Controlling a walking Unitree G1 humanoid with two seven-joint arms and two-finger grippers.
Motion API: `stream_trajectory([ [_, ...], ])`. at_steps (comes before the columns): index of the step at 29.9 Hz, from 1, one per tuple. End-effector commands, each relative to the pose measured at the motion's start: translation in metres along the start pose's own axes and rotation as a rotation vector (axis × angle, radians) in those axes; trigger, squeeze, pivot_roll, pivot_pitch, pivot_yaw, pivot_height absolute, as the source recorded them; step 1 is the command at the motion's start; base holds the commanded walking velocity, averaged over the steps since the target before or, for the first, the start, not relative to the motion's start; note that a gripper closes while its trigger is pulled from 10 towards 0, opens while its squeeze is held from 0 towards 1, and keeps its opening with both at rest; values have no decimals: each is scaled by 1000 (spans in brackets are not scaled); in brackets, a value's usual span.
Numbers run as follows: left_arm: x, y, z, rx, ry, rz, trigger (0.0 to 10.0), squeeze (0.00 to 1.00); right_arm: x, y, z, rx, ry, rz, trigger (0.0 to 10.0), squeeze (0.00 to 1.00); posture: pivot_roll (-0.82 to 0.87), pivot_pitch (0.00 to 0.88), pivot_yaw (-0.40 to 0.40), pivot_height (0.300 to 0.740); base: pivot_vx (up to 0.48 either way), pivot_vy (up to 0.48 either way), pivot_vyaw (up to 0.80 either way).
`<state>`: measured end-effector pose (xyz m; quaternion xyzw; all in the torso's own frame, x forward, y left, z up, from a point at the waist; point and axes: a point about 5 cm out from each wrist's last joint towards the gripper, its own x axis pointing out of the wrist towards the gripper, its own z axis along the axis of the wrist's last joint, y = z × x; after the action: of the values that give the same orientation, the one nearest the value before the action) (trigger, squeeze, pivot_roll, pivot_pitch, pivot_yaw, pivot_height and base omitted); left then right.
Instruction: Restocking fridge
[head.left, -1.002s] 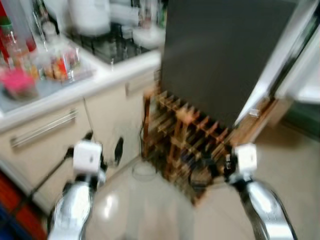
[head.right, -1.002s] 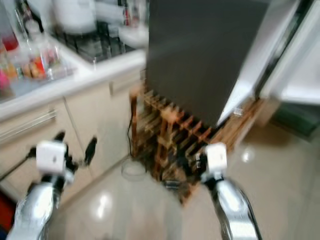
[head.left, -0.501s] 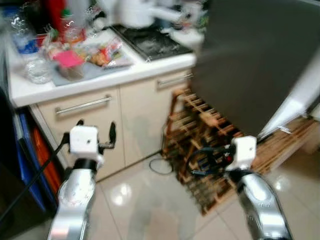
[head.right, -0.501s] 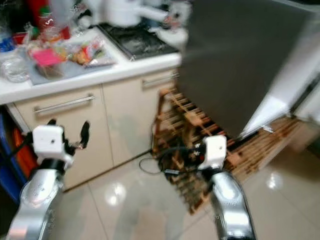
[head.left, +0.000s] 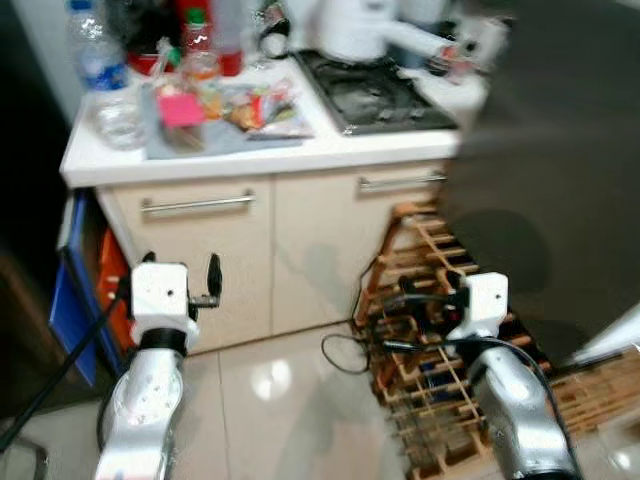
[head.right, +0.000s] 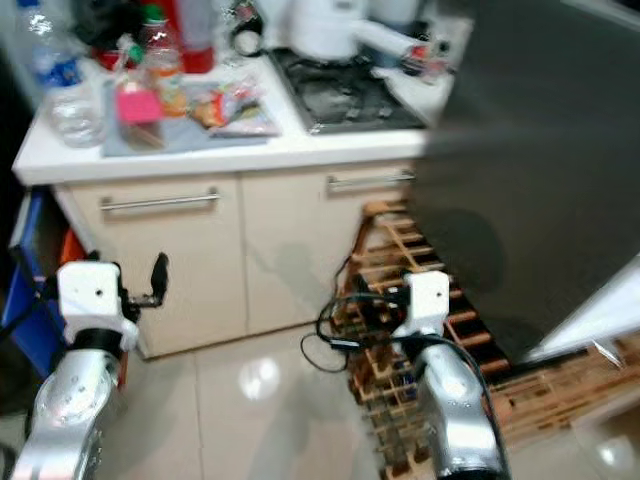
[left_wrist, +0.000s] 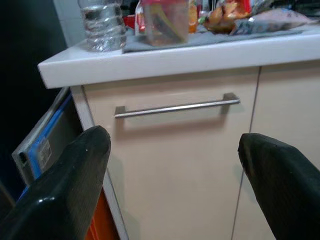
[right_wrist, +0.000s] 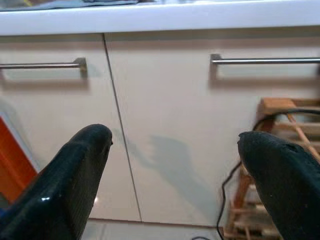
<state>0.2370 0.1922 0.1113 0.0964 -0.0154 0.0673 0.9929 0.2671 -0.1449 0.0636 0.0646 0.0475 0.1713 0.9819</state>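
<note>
At upper left, the clear plastic water bottle (head.left: 103, 90) and snack packets (head.left: 240, 103) wait on the white countertop (head.left: 250, 158). My left gripper (left_wrist: 170, 165) and right gripper (right_wrist: 172, 165) hang spread and empty before the cream cabinet doors (head.left: 230, 250); I should square up before reaching.

Two cream cabinet doors (head.left: 198, 255) (head.left: 350, 240), each with one metal handle (head.left: 197, 204) (head.left: 402, 182), one wooden wine rack (head.left: 440, 360), one clear water bottle (head.left: 92, 55) (head.left: 122, 118) on one desk (head.left: 250, 152).
</note>
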Motion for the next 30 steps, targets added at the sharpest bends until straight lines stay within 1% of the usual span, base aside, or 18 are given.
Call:
stream_trajectory([
  [1,3,-11,8,-10,-40,-38,10000,0,-6,-16,1,-10,9,-46,10000,0,-1,0,-47,740,251,-259,550],
  [4,4,-16,9,-36,-41,-59,10000,0,-5,-18,1,-8,12,-49,10000,0,2,0,-47,740,0,0,548],
  [8,1,-16,12,-9,-63,-77,10000,0,-4,-18,0,1,18,-47,10000,0,10,0,-47,740,0,0,541],
  [13,-2,-17,8,11,-41,-92,10000,0,-5,-16,-6,17,44,-53,10000,0,18,0,-47,740,0,0,540],
  [14,0,-18,9,11,-37,-95,10000,0,-5,-17,-6,35,44,-64,10000,0,19,0,-48,740,0,0,0],
  [18,2,-20,8,15,-37,-105,10000,0,-5,-18,-6,41,38,-80,10000,0,18,0,-53,740,0,0,0],
  [19,6,-20,9,11,-38,-104,10000,0,-4,-16,-5,49,24,-78,10000,0,21,0,-58,740,0,0,0],
  [21,7,-19,9,8,-38,-103,10000,0,-3,-15,-5,54,19,-73,10000,0,21,0,-58,740,0,0,750],
  [22,12,-21,11,-10,-54,-127,10000,0,-1,-12,-6,35,25,-61,10000,0,20,0,-55,740,0,0,738],
  [24,15,-21,11,-11,-55,-133,10000,0,0,-11,-5,27,22,-66,10000,0,15,0,-54,740,0,480,731],
  [26,21,-20,14,-6,-56,-134,10000,0,0,-13,-2,24,1,-92,10000,0,9,0,-42,740,0,480,0],
  [30,22,-22,16,15,-68,-180,10000,0,-7,-19,1,8,-44,-171,10000,0,3,0,-27,740,0,480,0],
])
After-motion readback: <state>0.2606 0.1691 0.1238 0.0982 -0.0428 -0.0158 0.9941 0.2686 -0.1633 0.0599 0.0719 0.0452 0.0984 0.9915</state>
